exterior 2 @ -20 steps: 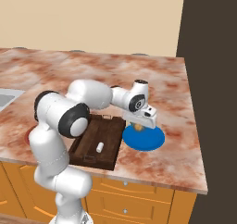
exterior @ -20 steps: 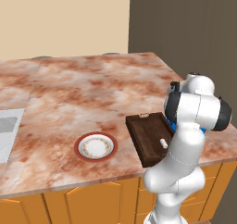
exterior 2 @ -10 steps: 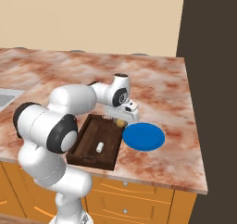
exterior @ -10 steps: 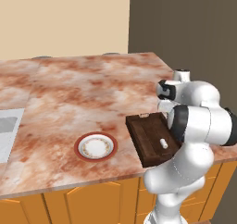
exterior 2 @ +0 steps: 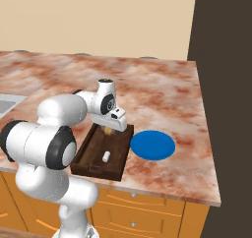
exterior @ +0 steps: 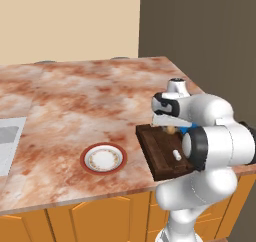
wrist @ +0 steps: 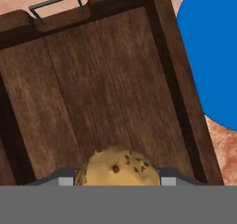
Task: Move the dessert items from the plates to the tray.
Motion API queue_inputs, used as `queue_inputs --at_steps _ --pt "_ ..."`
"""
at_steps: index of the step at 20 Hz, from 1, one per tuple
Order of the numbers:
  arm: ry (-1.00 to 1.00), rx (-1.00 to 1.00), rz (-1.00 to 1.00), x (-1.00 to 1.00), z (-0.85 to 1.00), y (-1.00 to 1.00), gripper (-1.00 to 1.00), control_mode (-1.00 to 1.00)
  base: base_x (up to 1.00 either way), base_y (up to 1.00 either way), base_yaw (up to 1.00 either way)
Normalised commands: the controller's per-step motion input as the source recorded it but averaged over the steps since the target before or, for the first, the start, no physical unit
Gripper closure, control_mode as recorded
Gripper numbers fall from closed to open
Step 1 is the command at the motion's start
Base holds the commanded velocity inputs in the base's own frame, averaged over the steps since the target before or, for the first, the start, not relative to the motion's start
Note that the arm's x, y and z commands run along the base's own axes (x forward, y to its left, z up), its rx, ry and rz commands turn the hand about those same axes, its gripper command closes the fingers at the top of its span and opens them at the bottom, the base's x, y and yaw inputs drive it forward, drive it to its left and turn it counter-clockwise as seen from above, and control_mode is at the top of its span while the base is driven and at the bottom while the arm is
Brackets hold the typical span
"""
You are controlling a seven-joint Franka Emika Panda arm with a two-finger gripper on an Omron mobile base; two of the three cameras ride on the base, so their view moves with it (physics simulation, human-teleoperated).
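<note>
The gripper (exterior 2: 109, 129) hangs over the far end of the dark wooden tray (exterior 2: 88, 156), with its jaws closed on the golden-brown ball (wrist: 118, 167). In the hand view, the ball sits between the fingertips at the bottom of the picture, speckled with dark spots, above the tray's plank floor (wrist: 92, 93). From the left base view, the ball (exterior: 171, 130) shows just under the hand, at the tray's far end (exterior: 155, 146).

The white cylinder (exterior 2: 106, 156) lies on its side on the tray floor, toward the tray's near half, apart from the gripper. The left base view shows the same piece (exterior: 176, 155) close to the arm's elbow joint.

The blue plate (exterior 2: 152, 144) rests on the marble counter (exterior 2: 162, 94) just beside the tray's right long edge; its surface is bare. In the hand view, the blue plate (wrist: 208, 56) appears to the right of the tray wall.

The white plate with the red-brown rim (exterior: 103, 158) rests on the counter to the left of the tray, well apart from the gripper, with nothing on it.

A metal end handle (wrist: 55, 3) sits on one short end of the tray.
</note>
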Motion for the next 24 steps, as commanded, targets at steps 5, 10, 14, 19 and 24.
queue_inputs --at_steps 5,10,14,19,24 --pt "0.00 0.00 0.12 0.00 -0.10 0.22 1.00 -1.00 0.00 0.00 0.00" --pt "0.00 0.00 0.09 0.00 -0.34 0.21 1.00 -1.00 0.00 0.00 0.00" --pt "0.00 0.00 0.08 0.00 -0.37 0.20 1.00 -1.00 0.00 0.00 0.00" --pt "0.00 0.00 0.08 0.00 -0.26 0.12 1.00 -1.00 0.00 0.00 0.00" --pt "0.00 0.00 0.05 0.00 -0.26 0.02 1.00 -1.00 0.00 0.00 0.00"
